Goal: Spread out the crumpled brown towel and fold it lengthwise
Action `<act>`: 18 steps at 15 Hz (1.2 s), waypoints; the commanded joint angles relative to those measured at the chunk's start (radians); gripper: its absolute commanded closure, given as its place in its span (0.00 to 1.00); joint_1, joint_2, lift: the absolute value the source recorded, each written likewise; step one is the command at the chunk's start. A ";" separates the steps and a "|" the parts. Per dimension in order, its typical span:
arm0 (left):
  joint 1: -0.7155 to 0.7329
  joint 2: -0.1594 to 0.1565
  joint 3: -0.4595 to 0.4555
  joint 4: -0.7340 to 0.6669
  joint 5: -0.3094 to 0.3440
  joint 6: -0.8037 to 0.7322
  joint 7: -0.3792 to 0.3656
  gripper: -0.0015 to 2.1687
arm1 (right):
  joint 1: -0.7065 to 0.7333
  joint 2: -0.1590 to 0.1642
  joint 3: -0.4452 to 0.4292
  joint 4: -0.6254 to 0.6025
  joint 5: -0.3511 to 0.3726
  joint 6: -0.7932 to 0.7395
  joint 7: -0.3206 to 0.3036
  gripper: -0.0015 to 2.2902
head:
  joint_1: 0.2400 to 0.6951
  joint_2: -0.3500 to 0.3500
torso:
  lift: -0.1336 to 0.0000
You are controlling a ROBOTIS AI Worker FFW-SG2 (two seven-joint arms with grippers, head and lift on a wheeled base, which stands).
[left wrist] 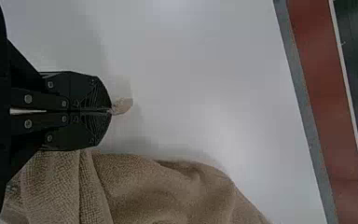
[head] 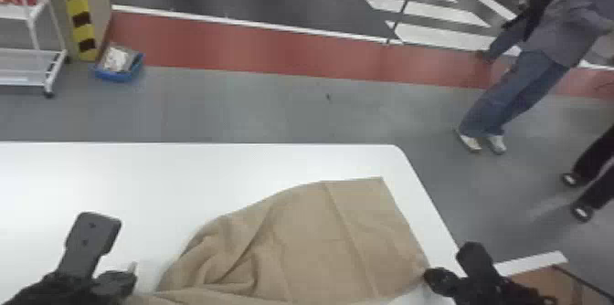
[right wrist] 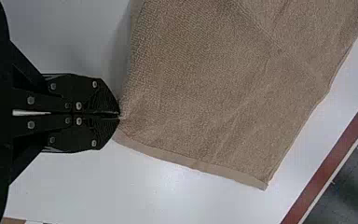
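While left pincer (head: 131, 274) and right pincer (head: 428, 275) clamp the towel (head: 315, 235), its long axis slants toward far right.

Room to pass table's (head: 123, 176) far L — towel (head: 315, 235) blocks nr R.

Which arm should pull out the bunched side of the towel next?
Left, I'd say. The left gripper is closed on a tip of the towel beside its bunched part, while the right gripper pinches a corner at the flatter end, so it could likely anchor.
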 commanded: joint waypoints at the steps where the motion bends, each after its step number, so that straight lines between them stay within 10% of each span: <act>1: 0.006 0.003 0.054 -0.055 0.026 0.028 -0.007 0.77 | 0.001 0.000 -0.011 -0.023 -0.008 0.006 -0.009 0.70 | 1.00 0.00 | 1.00; 9: -0.071 -0.001 0.365 -0.127 0.201 0.031 -0.053 0.77 | -0.124 0.053 -0.067 -0.195 -0.103 0.165 0.043 0.70 | 1.00 0.00 | 1.00; 15: -0.360 -0.001 0.428 0.175 0.247 -0.052 -0.090 0.77 | -0.423 0.136 -0.045 -0.174 -0.095 0.276 0.019 0.70 | 1.00 0.11 | 1.00; 18: -0.488 -0.004 0.417 0.319 0.247 -0.132 -0.094 0.77 | -0.575 0.125 -0.031 -0.094 -0.078 0.300 -0.016 0.70 | 1.00 0.17 | 1.00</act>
